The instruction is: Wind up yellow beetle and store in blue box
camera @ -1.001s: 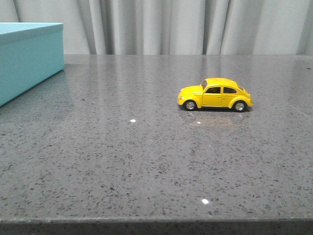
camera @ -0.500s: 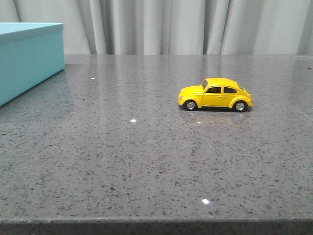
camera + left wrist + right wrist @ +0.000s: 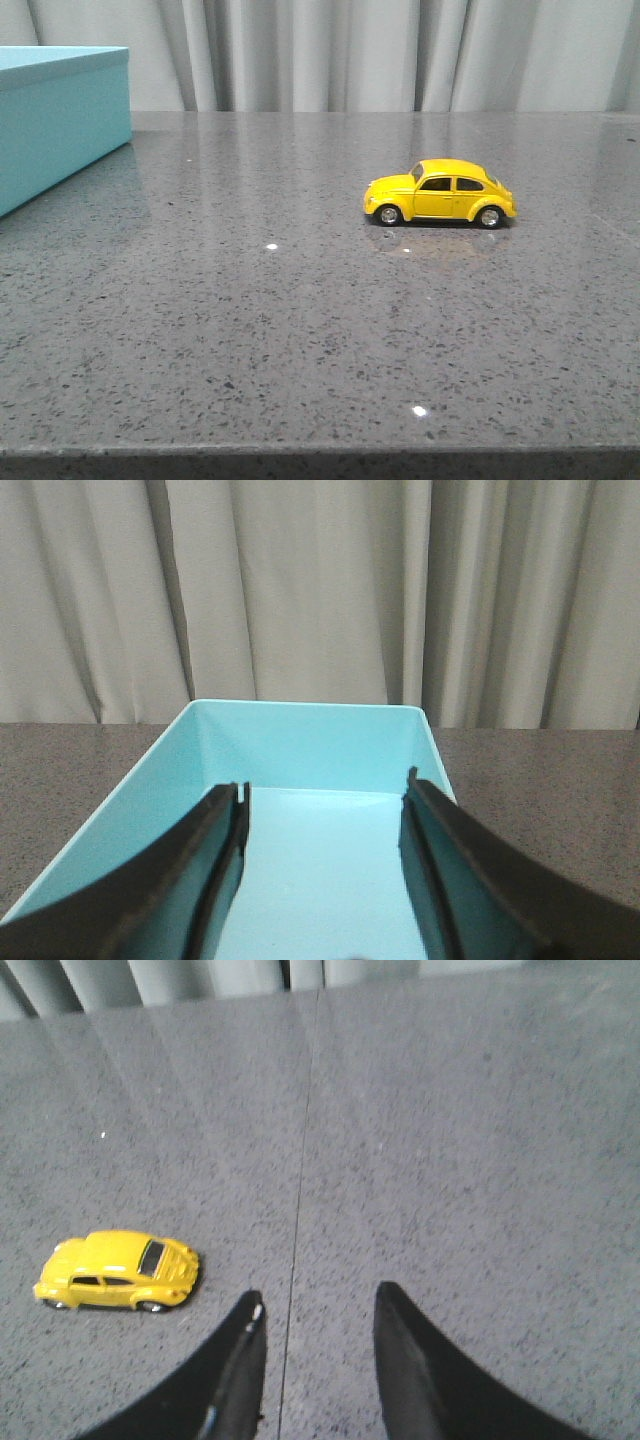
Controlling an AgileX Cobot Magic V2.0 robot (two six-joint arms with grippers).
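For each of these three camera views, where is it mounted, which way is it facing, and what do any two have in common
Front: looks forward over the grey speckled table at the small yellow toy beetle car; no robot parts.
Left wrist: on the left arm, facing into the open turquoise-blue box; left gripper open.
Right wrist: above the table; right gripper open.
Front and right wrist share the car.

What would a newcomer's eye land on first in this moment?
The yellow beetle stands out first, alone on its wheels on the grey speckled table, right of centre. Next comes the blue box at the far left, its open interior empty under the left gripper.
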